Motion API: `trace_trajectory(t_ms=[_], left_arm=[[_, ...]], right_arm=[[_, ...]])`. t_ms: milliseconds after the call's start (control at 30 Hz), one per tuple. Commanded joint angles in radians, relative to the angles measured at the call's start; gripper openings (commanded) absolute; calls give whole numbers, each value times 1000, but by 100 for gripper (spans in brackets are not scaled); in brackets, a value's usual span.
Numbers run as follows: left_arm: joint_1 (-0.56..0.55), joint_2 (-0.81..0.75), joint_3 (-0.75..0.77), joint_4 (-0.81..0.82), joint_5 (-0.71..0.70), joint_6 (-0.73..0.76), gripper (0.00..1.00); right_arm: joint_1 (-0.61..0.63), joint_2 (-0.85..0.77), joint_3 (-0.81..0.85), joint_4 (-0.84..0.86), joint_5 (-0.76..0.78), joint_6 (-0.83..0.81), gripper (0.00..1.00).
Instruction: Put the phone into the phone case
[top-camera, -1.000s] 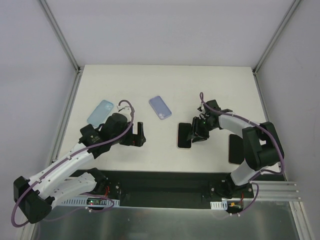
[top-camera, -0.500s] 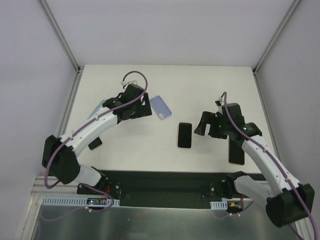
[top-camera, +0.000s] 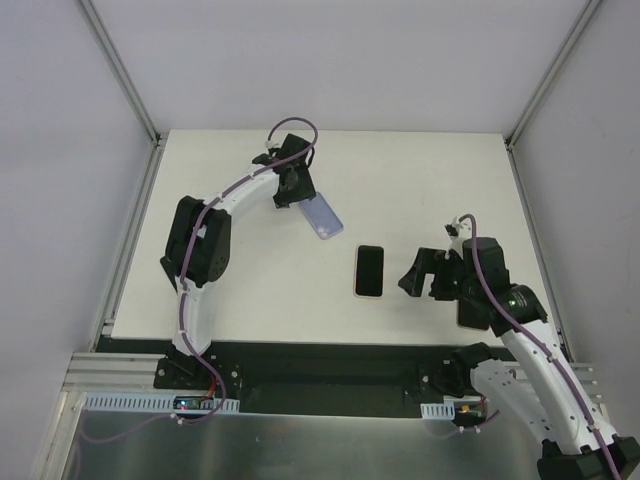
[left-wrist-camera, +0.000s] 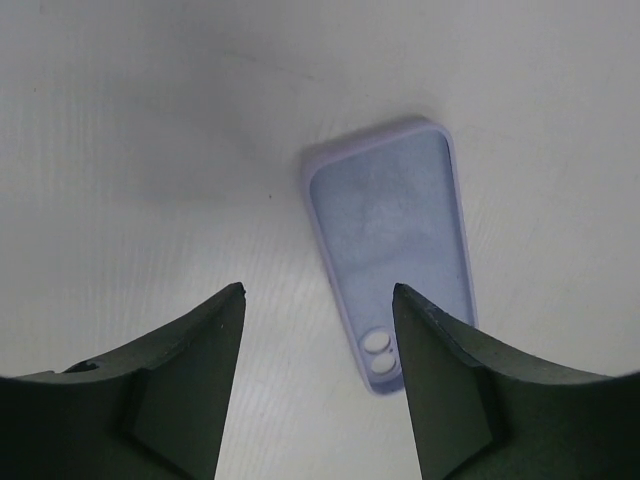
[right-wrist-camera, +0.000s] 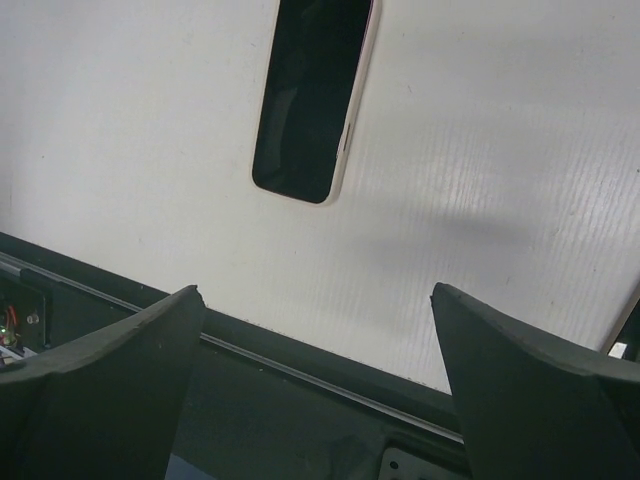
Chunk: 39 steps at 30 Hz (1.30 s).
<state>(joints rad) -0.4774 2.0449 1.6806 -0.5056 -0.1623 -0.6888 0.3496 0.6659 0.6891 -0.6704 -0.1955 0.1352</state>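
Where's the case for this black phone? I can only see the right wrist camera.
Observer: The lilac rectangular phone case lies on the white table, farther from the arm bases than the black-screened, pale-rimmed phone and a bit to its left.
Operator: Is anything holding it?
Observer: No. The left pincer hangs over it, fingers apart, gripping nothing.
Operator: Which way up is it?
Observer: Hollow side up, it seems; two small camera holes show at one end.
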Motion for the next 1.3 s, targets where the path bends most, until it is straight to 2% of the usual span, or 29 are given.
trace_trajectory(t_ms=[0, 67, 100, 167, 200, 267, 300, 500, 700, 933, 1267], left_arm=[[6, 83, 111, -17, 30, -20, 59], [8, 107, 117, -17, 26, -26, 59], [8, 113, 117, -16, 27, -29, 59], [10, 124, 114, -17, 30, -38, 59], [10, 124, 104, -17, 33, -41, 58], [10, 117, 90, -16, 44, -43, 58], [10, 110, 71, -16, 50, -43, 59], [0, 22, -56, 48, 191, 17, 56], [-4, -115, -250, 144, 308, 29, 55], [-4, -232, -337, 173, 359, 66, 56], [-4, -272, -375, 193, 368, 60, 59]], right_arm=[[2, 12, 9, 3, 14, -25, 99], [3, 41, 4, 35, 25, -20, 90], [3, 55, -8, 61, 39, -2, 71], [3, 122, -10, 141, 51, 27, 42], [2, 161, 0, 167, 33, 38, 24], [0, 286, 50, 232, -42, 43, 12], [2, 328, 68, 255, -68, 43, 2], [-12, 657, 217, 356, -105, 46, 1], [-15, 875, 317, 385, -93, 56, 1], [-23, 1017, 342, 434, -78, 80, 1], [-24, 1101, 346, 443, -33, 43, 1]])
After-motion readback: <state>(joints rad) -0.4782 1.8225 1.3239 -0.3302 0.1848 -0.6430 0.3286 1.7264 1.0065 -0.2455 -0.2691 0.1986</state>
